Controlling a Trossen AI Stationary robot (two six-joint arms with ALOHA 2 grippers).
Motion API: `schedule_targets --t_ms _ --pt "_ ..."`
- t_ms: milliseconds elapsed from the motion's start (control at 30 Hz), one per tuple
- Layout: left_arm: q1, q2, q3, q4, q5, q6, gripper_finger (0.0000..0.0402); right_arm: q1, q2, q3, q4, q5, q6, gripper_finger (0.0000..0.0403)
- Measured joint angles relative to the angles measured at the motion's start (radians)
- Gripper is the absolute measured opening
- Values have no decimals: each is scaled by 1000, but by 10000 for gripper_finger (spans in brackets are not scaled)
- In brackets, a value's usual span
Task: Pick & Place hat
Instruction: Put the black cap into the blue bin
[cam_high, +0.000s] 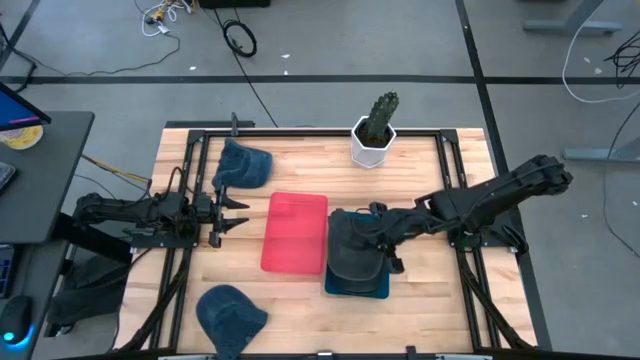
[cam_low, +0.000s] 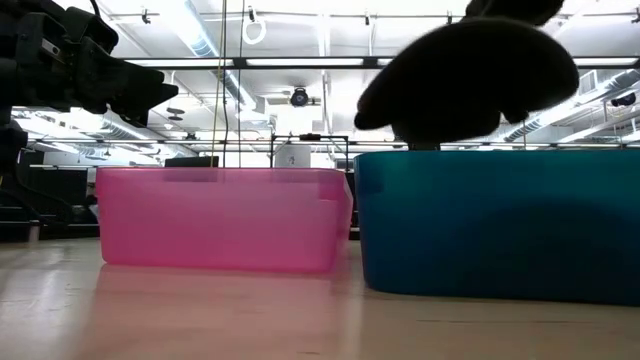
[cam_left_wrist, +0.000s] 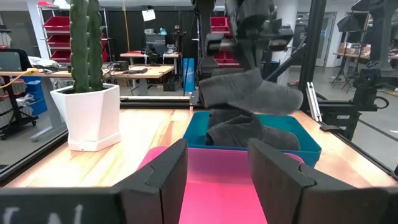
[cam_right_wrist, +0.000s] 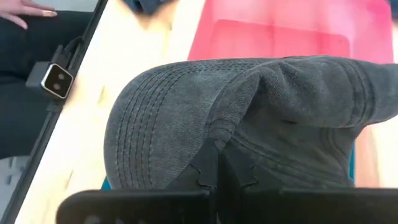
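I have the right hand (cam_high: 383, 243) out over the teal bin (cam_high: 377, 288), pinched shut on a dark grey hat (cam_high: 352, 247). In the right wrist view its fingers meet on a fold of the cloth, with the stitched brim spreading past them. From the low view the hat (cam_low: 465, 72) hangs above the teal bin (cam_low: 500, 225), its underside about level with the rim; I cannot tell from that angle whether it touches. The left wrist view shows the same hat (cam_left_wrist: 249, 92) held up over the teal bin (cam_left_wrist: 309, 142), with more dark cloth (cam_left_wrist: 239, 130) already lying inside it.

The pink bin (cam_high: 293, 233) sits just left of the teal one, the two side by side near the middle of the desk (cam_high: 300, 300).

My left hand (cam_high: 232, 213) waits left of the pink bin, raised off the desk, fingers partly open with nothing between them.

Two blue hats lie on the desk: one (cam_high: 243, 165) at the far left, just beyond the left hand, the other (cam_high: 229, 315) at the near left edge. A cactus in a white pot (cam_high: 374, 133) stands at the far edge, beyond the bins.
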Motion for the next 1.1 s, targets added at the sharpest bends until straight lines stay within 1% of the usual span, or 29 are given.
schedule_targets --t_ms 100,400,700,967,1100 --pt "0 0 0 0 0 0 172 2 7 -49 69 1 7 0" --pt "0 0 0 0 0 0 172 2 17 -214 137 -2 -12 0" --pt "0 0 0 0 0 0 172 -3 17 -392 391 -34 -20 0" --pt "0 0 0 0 0 0 172 -26 17 -428 409 -46 24 0" --pt "0 0 0 0 0 0 172 -26 18 -431 421 -43 79 16"
